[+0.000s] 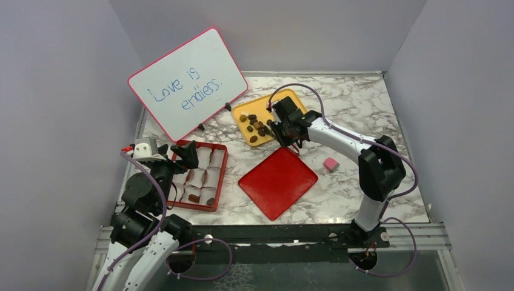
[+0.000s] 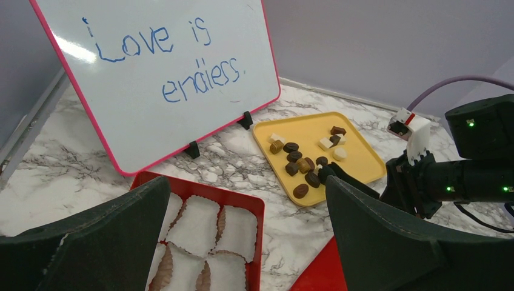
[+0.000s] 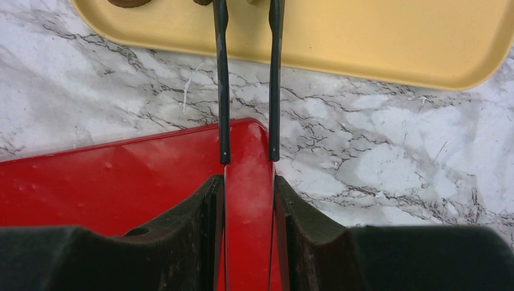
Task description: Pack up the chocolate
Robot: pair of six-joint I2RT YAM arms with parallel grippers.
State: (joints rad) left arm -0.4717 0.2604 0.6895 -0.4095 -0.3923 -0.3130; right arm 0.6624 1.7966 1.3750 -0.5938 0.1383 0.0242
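Observation:
The chocolate lies as several brown and cream pieces on a yellow tray. My right gripper hovers over the tray's near edge, shut on thin black tongs. The tongs' tip reaches in among the pieces. Whether a piece sits between the blades cannot be told. My left gripper is open and empty above a red box lined with white paper cups. Two brown pieces rest in the box's near cups.
A red lid lies flat to the right of the box, in front of the tray, under my right gripper. A small pink cube sits to its right. A pink-framed whiteboard stands propped at the back left. Grey walls enclose the marble table.

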